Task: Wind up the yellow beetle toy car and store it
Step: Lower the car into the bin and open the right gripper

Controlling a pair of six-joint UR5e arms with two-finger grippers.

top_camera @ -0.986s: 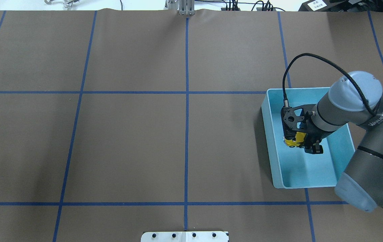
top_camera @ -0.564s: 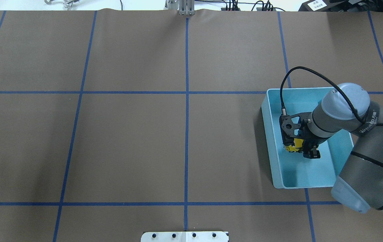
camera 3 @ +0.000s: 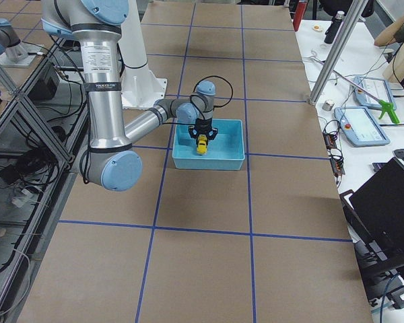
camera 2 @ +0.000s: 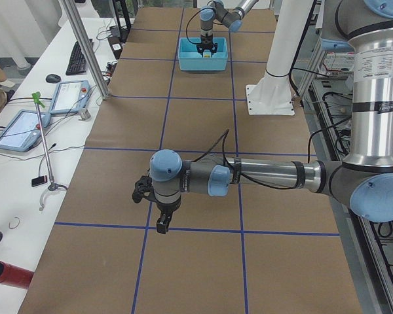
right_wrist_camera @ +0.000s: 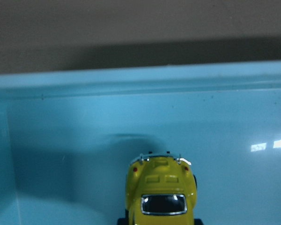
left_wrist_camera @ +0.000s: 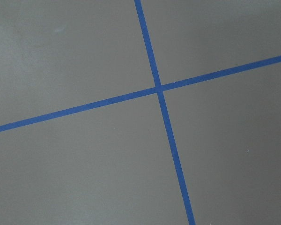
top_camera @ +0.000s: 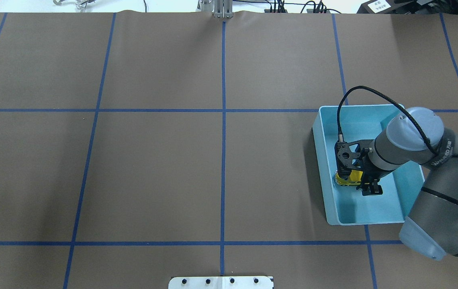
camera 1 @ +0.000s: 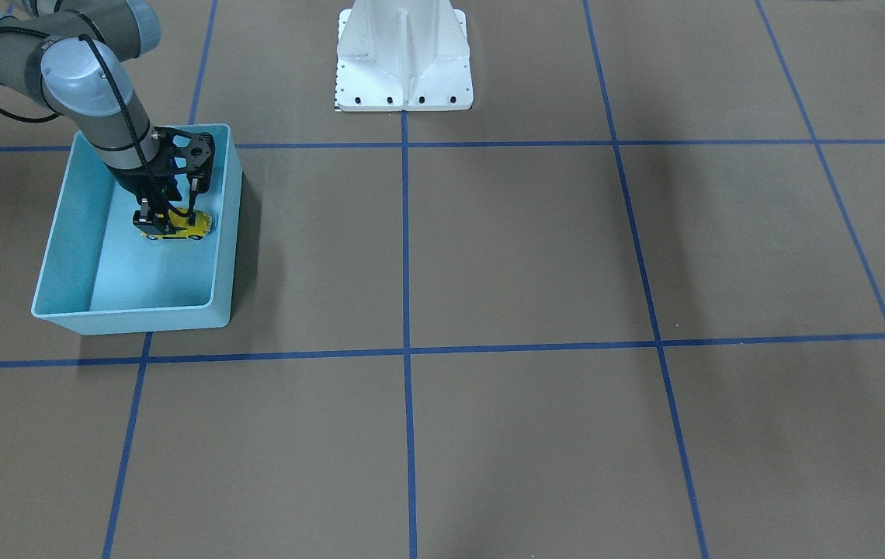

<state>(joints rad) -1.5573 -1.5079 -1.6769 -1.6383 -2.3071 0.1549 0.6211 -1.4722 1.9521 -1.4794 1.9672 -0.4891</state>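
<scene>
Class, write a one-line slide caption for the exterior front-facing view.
Right gripper releases the yellow beetle toy car low inside the light blue bin.

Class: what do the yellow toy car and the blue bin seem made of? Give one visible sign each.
Yellow beetle toy car: painted metal or hard plastic, unclear which; glossy, glinting shell.
Light blue bin: likely smooth moulded plastic; uniform colour, shiny reflections.

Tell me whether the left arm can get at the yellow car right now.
Probably not. The yellow car lies in the light blue bin, just being released by the right claw, which covers it; the left arm hangs far down the table.
</scene>
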